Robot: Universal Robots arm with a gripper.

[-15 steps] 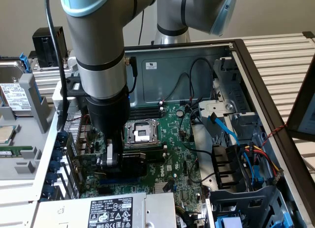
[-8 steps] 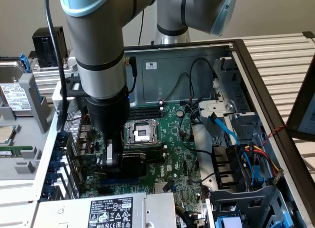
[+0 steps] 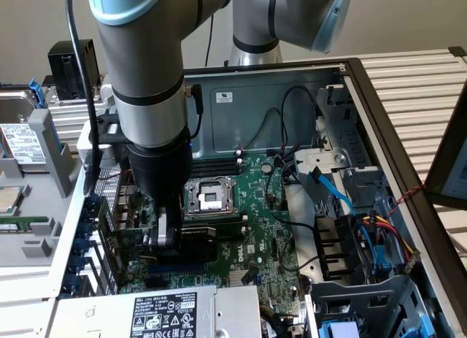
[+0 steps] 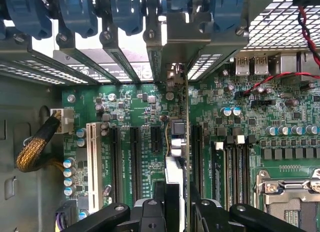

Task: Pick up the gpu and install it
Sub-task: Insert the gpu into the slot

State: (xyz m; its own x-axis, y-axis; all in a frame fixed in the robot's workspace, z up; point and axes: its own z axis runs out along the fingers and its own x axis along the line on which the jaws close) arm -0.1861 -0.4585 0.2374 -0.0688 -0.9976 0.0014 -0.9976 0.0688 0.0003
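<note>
Half done, I'd say: my gripper (image 4: pixel 173 204) is clamped on the gpu (image 4: pixel 176 132), holding it edge-on, low over the motherboard (image 4: pixel 135 99) beside the expansion slots (image 4: pixel 135 162). Pickup finished; can't tell whether it's seated in a slot yet.

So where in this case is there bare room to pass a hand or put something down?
Inside, the open room is the empty slots between the white slot and the gpu, held by the gripper. Outside, the slatted table beyond the case rim is bare only at the back right. Cables crowd the exterior view's right.
</note>
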